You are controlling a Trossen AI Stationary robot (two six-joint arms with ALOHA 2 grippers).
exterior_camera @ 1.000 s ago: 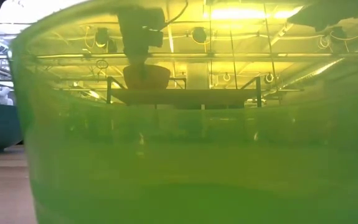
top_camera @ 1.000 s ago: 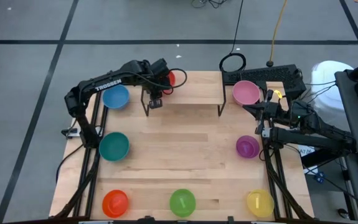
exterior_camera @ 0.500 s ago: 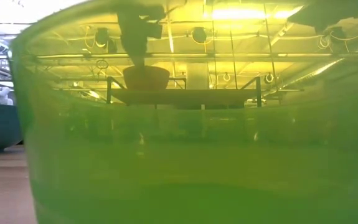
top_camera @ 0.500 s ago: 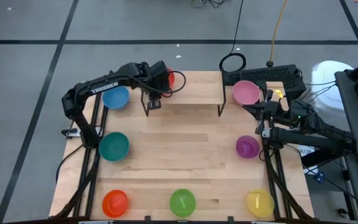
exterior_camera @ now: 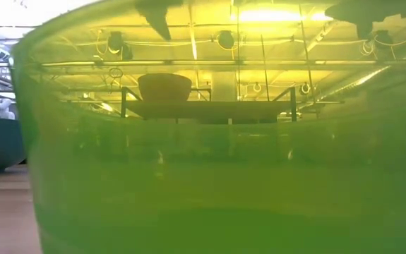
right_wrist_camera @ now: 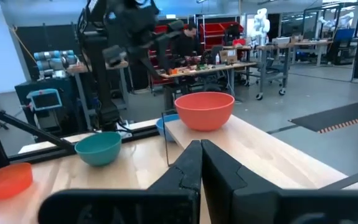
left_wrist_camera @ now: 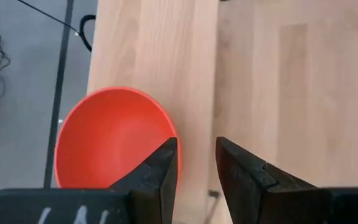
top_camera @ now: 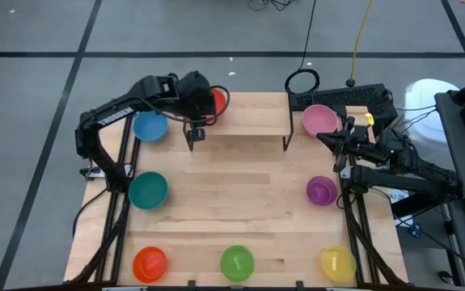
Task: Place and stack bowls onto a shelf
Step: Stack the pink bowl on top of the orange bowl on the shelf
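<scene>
A red bowl [top_camera: 217, 101] stands upright on the left end of the low wooden shelf [top_camera: 248, 113]; it also shows in the left wrist view [left_wrist_camera: 113, 137] and the right wrist view [right_wrist_camera: 205, 109]. My left gripper [top_camera: 204, 99] hovers above the bowl's rim, open and empty [left_wrist_camera: 197, 162]. In the low view it hangs [exterior_camera: 157, 17] above the bowl [exterior_camera: 164, 87]. My right gripper [top_camera: 329, 141] is shut and empty [right_wrist_camera: 200, 155] at the table's right side, beside the pink bowl [top_camera: 319, 120].
On the table stand a blue bowl [top_camera: 150, 127], a teal bowl [top_camera: 148, 191], an orange bowl [top_camera: 150, 263], a green bowl [top_camera: 237, 263], a yellow bowl [top_camera: 337, 263] and a purple bowl [top_camera: 321, 191]. The green bowl [exterior_camera: 203, 176] fills the low view.
My left gripper has risen off the red bowl and drawn a little toward the table's left and far edge. The bowl stays upright on the shelf's left end and now shows more fully from above.
</scene>
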